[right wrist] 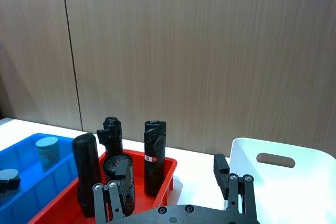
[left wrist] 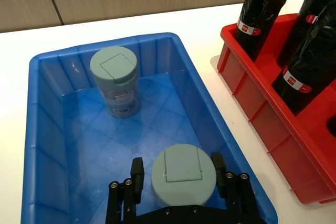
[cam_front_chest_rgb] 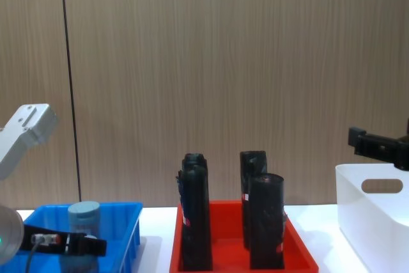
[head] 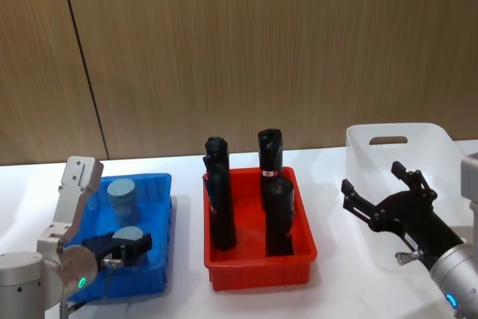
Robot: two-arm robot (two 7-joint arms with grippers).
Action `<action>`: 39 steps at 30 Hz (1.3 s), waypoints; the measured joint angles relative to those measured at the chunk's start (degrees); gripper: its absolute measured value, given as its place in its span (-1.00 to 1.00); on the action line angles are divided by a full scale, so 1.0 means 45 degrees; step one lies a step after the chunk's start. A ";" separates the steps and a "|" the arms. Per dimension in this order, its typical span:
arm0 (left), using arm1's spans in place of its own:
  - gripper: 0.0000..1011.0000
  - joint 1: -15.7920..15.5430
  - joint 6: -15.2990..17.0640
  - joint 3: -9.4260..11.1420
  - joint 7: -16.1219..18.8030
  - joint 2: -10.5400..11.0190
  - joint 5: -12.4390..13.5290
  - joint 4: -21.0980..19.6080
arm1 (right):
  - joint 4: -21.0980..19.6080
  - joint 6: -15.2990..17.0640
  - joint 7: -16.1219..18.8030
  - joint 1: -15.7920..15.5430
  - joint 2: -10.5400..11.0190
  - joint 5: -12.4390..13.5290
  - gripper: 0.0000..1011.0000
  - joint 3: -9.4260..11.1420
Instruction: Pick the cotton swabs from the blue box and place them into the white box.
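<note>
Two cotton swabs tubs stand in the blue box [left wrist: 105,45]. One tub [left wrist: 115,77] is at the far end and also appears in the head view [head: 121,194]. The near tub [left wrist: 182,174] sits between the fingers of my left gripper [left wrist: 181,178], which is low inside the box. The fingers straddle the tub, with a small gap on one side, so the gripper is open. My right gripper [head: 373,178] hovers open and empty over the near left part of the white box [head: 433,136].
A red tray [head: 258,270] holding several tall black cylinders [head: 220,199] stands between the blue box [head: 166,222] and the white box. A wooden wall runs behind the white table. Bare tabletop lies in front of the boxes.
</note>
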 joint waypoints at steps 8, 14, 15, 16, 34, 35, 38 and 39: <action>0.33 -0.0085 -0.0265 0.0025 -0.0325 -0.0045 0.0137 0.0254 | 0.0000 0.0000 0.0000 0.0000 0.0000 0.0000 0.98 -0.0001; 0.33 -0.0092 -0.0402 0.0029 -0.0417 -0.0050 0.0208 0.0284 | 0.0000 0.0000 0.0000 0.0000 0.0000 0.0000 0.98 0.0000; 0.33 -0.0079 -0.0472 0.0030 -0.0421 -0.0044 0.0244 0.0254 | -0.0001 -0.0001 0.0000 0.0000 0.0000 0.0000 0.98 -0.0001; 0.33 -0.0079 -0.0472 0.0030 -0.0421 -0.0044 0.0244 0.0254 | 0.0000 0.0000 0.0000 -0.0001 0.0000 0.0000 0.98 0.0000; 0.33 0.0737 -0.1692 -0.0082 0.0258 0.0471 0.1114 -0.1765 | 0.0000 0.0000 0.0000 0.0000 -0.0001 0.0000 0.98 0.0000; 0.33 0.0798 -0.1749 -0.0099 0.0272 0.0516 0.1141 -0.1922 | 0.0000 -0.0001 0.0000 0.0000 0.0000 0.0000 0.98 -0.0001; 0.33 0.1018 -0.2106 -0.0183 0.0276 0.0730 0.1280 -0.2481 | -0.0001 0.0000 0.0000 0.0000 0.0000 0.0000 0.98 0.0000; 0.33 0.1059 -0.2207 -0.0206 0.0253 0.0770 0.1309 -0.2615 | 0.0000 0.0000 0.0000 0.0000 0.0000 0.0001 0.98 0.0000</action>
